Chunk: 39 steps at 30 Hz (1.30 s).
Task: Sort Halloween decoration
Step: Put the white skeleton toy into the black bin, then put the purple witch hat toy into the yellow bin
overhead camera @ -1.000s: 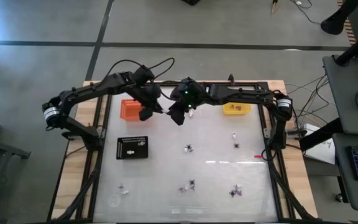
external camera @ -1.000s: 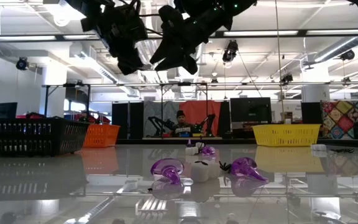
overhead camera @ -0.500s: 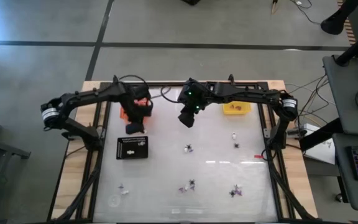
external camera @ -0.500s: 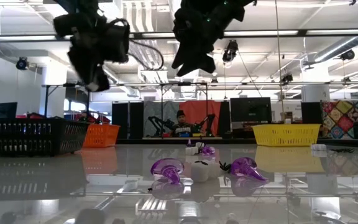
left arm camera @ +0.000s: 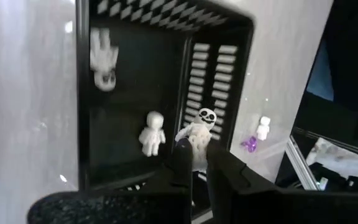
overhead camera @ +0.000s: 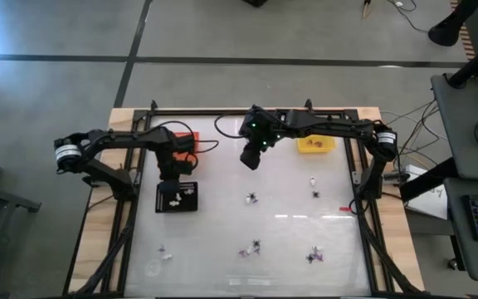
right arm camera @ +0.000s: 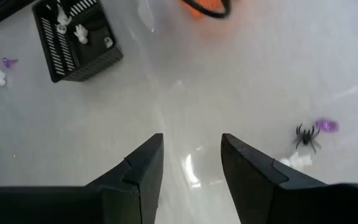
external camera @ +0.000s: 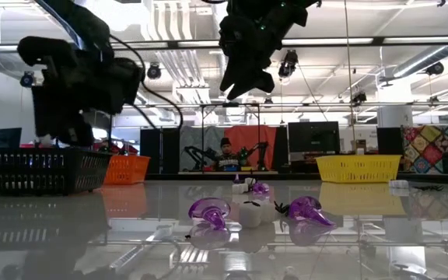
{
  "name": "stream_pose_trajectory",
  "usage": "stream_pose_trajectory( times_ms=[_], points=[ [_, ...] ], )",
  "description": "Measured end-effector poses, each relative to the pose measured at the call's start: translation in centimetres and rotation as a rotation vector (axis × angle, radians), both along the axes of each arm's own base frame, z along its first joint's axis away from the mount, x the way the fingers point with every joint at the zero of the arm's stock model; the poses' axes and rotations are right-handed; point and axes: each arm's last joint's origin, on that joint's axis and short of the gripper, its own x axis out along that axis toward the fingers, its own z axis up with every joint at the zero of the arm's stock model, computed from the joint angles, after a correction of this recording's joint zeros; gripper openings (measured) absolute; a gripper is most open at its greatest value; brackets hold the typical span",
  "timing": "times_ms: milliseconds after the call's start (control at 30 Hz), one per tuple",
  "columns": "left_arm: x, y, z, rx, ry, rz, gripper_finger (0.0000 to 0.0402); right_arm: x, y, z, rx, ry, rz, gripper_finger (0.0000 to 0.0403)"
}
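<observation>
While the left gripper (overhead camera: 171, 178) hangs directly above the black tray (overhead camera: 177, 198), its fingers (left arm camera: 225, 171) are pressed nearly together with a small white skeleton figure (left arm camera: 197, 132) showing just at their tips; whether it is pinched there or simply lying in the tray under them cannot be told. Inside the black tray the left wrist view shows two more white trinkets, a small mummy-like figure (left arm camera: 151, 132) near the tray's middle and another white figure (left arm camera: 104, 59) toward its far end, and just outside the tray's slotted wall sit a tiny white piece (left arm camera: 263, 127) and a purple piece (left arm camera: 249, 144) on the table (overhead camera: 289, 241). The orange tray (overhead camera: 185, 141) lies just behind the black tray, partly covered by the left arm. The right gripper (overhead camera: 251, 156) is raised over the table well to the side of the black tray, its fingers (right arm camera: 138, 171) spread apart and holding nothing. Beyond those fingers, far from the black tray, a black spider (right arm camera: 305, 135) lies on the table beside a purple trinket (right arm camera: 326, 125) and a white one (right arm camera: 297, 161). The yellow tray (overhead camera: 314, 145) stands on the opposite side of the table from the black tray. More loose trinkets are scattered along the table's near part, among them purple witch hats (external camera: 209, 211) with a white piece (external camera: 250, 213) between them in the low view.
</observation>
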Motion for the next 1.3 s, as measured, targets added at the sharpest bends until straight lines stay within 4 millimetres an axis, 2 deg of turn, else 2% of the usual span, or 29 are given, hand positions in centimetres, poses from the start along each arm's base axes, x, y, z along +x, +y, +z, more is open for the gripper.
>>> stream_pose_trajectory(
  times_ms=[367,533,800,1067,1300],
  points=[
    [0.8,0.5,1.0,0.067,-0.017,0.018,0.0086,-0.6,0.7,-0.5,0.067,0.102,-0.045,0.0155],
    [0.9,0.6,1.1,0.071,-0.021,0.018,0.0111,-1.2,1.4,-0.9,0.082,0.178,-0.040,0.0155],
    [0.5,0.4,1.5,0.066,-0.011,0.014,0.0112,-2.2,3.1,-1.5,0.024,0.360,-0.110,0.0155],
    [-0.8,-0.2,4.2,0.127,-0.138,0.027,0.0109,-2.4,5.2,-1.8,-0.006,0.419,-0.166,0.0155],
    [-2.3,-0.5,6.1,0.322,-0.172,0.071,0.0109,-2.6,7.4,-3.4,0.030,0.464,-0.211,0.0147]
  ],
)
